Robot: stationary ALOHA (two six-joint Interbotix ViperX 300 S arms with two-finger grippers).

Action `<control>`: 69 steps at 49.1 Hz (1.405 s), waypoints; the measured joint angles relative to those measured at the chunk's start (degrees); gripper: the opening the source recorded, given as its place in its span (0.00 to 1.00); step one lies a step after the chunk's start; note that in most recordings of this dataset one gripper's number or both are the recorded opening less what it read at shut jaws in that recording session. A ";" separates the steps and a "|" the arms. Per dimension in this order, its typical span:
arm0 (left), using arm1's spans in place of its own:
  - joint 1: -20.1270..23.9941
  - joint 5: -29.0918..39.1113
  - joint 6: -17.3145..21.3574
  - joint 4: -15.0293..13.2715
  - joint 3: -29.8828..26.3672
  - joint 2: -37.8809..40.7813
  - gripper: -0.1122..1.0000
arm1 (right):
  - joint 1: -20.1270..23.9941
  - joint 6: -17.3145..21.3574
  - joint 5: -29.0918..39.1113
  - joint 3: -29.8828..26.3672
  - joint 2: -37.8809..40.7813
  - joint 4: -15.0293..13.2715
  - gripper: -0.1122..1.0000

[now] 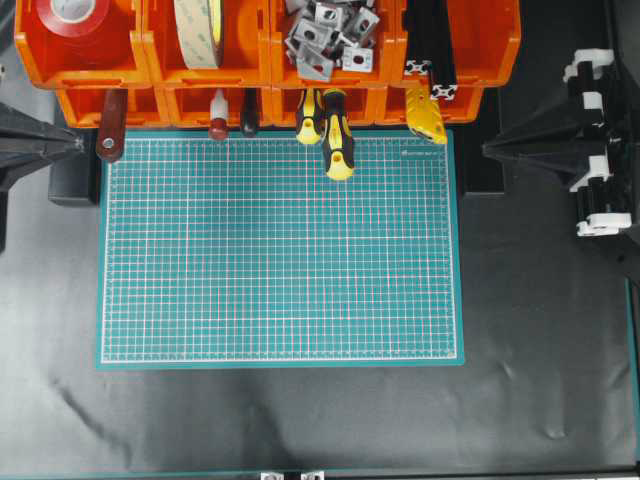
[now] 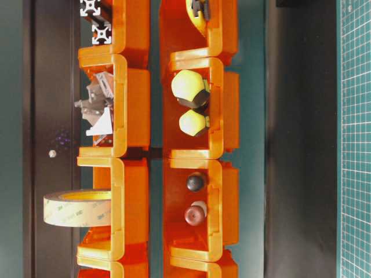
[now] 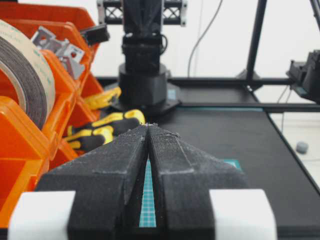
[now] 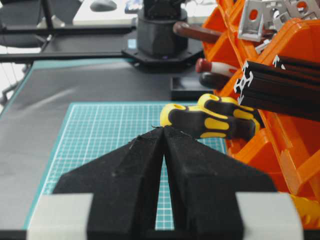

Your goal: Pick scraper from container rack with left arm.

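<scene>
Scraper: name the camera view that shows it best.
Overhead exterior: the scraper's reddish handle with its ringed hole hangs from the rack's leftmost lower bin. The right wrist view shows a good length of the handle; the table-level and left wrist views don't show it.

The scraper (image 1: pixel 110 128) stands in the leftmost lower bin of the rack (image 1: pixel 150 70), its reddish-brown wooden handle sticking out toward the green mat, the metal-ringed hole at its end. Its blade is hidden inside the bin. The rack is bright orange plastic, two joined rows of open-front bins along the desk's far edge. The left hand (image 3: pixel 148 127) is closed, empty, well apart from the scraper.
</scene>
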 measured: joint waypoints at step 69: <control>-38.67 99.67 -32.26 53.70 -36.74 29.53 0.10 | 6.06 9.58 0.00 -1.85 -1.85 3.52 0.11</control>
